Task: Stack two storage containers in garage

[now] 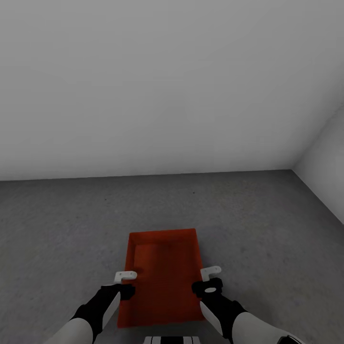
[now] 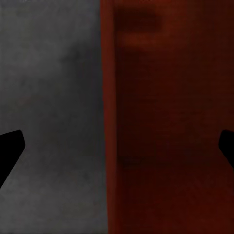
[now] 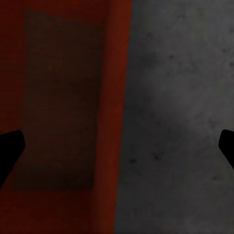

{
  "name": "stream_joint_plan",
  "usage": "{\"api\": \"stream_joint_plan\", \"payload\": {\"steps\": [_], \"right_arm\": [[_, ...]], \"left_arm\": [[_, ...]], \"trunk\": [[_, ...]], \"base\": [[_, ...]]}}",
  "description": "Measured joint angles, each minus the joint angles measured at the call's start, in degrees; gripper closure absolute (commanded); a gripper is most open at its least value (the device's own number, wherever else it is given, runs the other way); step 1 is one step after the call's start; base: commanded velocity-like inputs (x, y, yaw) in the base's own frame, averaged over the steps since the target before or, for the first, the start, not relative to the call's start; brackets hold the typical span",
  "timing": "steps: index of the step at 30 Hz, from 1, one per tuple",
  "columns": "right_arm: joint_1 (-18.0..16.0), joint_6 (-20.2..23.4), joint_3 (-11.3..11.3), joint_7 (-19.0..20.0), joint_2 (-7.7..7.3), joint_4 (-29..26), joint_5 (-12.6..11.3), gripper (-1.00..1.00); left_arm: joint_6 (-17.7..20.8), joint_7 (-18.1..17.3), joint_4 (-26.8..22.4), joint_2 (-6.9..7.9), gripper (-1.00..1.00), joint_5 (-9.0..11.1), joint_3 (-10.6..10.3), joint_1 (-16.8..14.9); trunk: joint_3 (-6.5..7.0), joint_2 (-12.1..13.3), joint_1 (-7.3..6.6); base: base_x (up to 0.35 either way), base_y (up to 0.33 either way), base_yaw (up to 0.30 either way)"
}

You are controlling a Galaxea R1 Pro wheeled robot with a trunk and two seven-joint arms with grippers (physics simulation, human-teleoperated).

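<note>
Container on concrete floor — long axis pointing away from robot; left claw and right claw both spread open.

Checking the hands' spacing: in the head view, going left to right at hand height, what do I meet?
Bare floor → left hand → storage container → right hand → bare floor again.
</note>
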Motion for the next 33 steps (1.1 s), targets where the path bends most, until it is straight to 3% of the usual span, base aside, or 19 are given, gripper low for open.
{"api": "stream_joint_plan", "payload": {"steps": [11, 33], "right_arm": [[0.0, 0.0, 0.0, 0.0, -0.23, 0.0, 0.0, -1.00], [0.0, 0.0, 0.0, -0.1, -0.16, -0.1, 0.0, -1.00]], "left_arm": [[0.0, 0.0, 0.0, -0.01, -1.00, 0.1, 0.1, 0.0], [0.6, -0.1, 0.2, 0.06, -1.00, 0.2, 0.2, 0.0]], "trunk": [[0.00, 0.0, 0.00], [3.94, 8.8, -4.83]], "base": [[0.000, 0.000, 0.000], [0.000, 0.000, 0.000]]}}
